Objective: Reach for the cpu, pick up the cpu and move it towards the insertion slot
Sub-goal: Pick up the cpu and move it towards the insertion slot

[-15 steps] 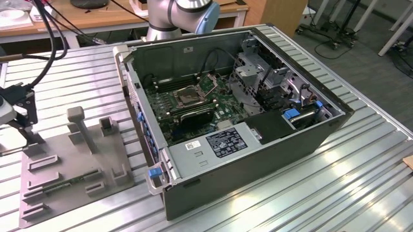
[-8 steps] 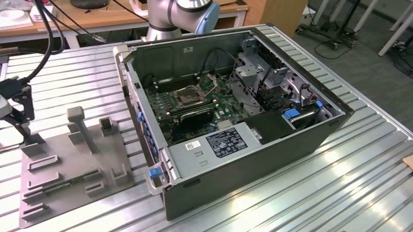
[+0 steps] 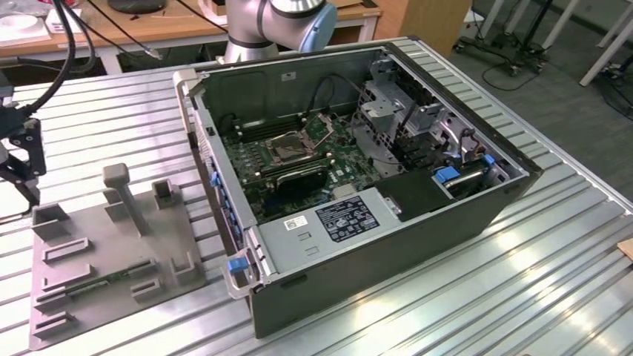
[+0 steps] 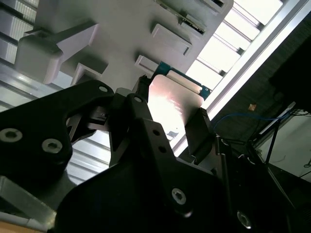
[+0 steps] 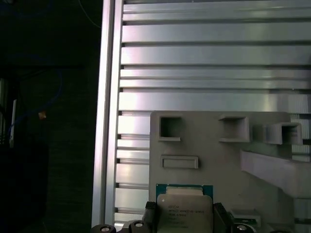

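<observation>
The cpu (image 5: 183, 206), a small square chip with a silvery face and green edge, sits between the two black fingers of my gripper (image 5: 183, 216), which is shut on it. In the second wrist view the cpu (image 4: 172, 99) shows as a pale glossy square, with a finger (image 4: 142, 90) against one side and another against the opposite side. My gripper (image 3: 24, 185) hangs at the exterior view's far left, over the far corner of the grey fixture (image 3: 109, 285). The insertion slot (image 3: 293, 146) lies inside the open computer case, well to the exterior view's right.
The grey fixture (image 5: 209, 155) carries upright posts and pockets close under the gripper. The open computer case (image 3: 396, 245) stands in the middle of the ribbed metal table (image 3: 514, 282), its near wall between fixture and slot. The arm's base (image 3: 259, 30) rises behind the case. Cables hang at the back left.
</observation>
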Available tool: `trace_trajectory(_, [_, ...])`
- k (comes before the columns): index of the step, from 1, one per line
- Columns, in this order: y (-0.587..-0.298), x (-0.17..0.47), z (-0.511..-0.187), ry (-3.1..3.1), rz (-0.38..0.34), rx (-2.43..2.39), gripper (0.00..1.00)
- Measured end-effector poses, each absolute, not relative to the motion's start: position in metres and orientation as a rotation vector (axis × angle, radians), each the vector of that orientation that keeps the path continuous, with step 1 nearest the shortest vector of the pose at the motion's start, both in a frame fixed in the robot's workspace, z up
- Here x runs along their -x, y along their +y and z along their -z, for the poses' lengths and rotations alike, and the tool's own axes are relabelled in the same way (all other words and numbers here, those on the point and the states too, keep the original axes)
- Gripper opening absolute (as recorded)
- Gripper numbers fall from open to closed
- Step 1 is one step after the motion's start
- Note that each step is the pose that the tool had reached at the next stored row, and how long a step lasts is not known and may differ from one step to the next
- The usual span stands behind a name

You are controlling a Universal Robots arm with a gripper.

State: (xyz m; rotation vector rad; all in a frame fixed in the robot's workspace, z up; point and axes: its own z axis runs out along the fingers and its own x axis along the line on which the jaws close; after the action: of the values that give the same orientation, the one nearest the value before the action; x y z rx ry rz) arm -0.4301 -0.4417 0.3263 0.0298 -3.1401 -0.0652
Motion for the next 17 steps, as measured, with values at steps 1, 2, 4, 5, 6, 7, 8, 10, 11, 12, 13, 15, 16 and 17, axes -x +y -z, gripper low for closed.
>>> trace_trajectory(1, [-0.442, 0.43, -0.328, -3.14, 0.065, -0.03, 0.54])
trace_trajectory(2, [-0.442, 0.43, -0.33, -3.14, 0.065, -0.03, 0.54])
trace_trajectory(4, [-0.442, 0.43, -0.332, -3.14, 0.065, -0.03, 0.54])
trace_trajectory(5, [-0.442, 0.43, -0.332, -3.14, 0.065, -0.03, 0.54])
trace_trajectory(6, [-0.442, 0.43, -0.332, -3.14, 0.066, -0.03, 0.54])
trace_trajectory(7, [-0.442, 0.43, -0.333, -3.14, 0.065, -0.03, 0.54])
trace_trajectory(8, [-0.442, 0.43, -0.333, -3.14, 0.065, -0.03, 0.54])
trace_trajectory(10, [-0.442, 0.43, -0.335, -3.14, 0.065, -0.03, 0.54])
trace_trajectory(11, [-0.442, 0.43, -0.336, -3.14, 0.065, -0.03, 0.54])
trace_trajectory(12, [-0.442, 0.43, -0.337, -3.14, 0.065, -0.03, 0.54])
trace_trajectory(13, [-0.442, 0.43, -0.339, -3.14, 0.065, -0.03, 0.54])
trace_trajectory(15, [-0.442, 0.43, -0.341, -3.14, 0.065, -0.03, 0.54])
trace_trajectory(16, [-0.442, 0.43, -0.342, -3.14, 0.065, -0.03, 0.54])
trace_trajectory(17, [-0.442, 0.43, -0.343, -3.14, 0.065, -0.03, 0.54])
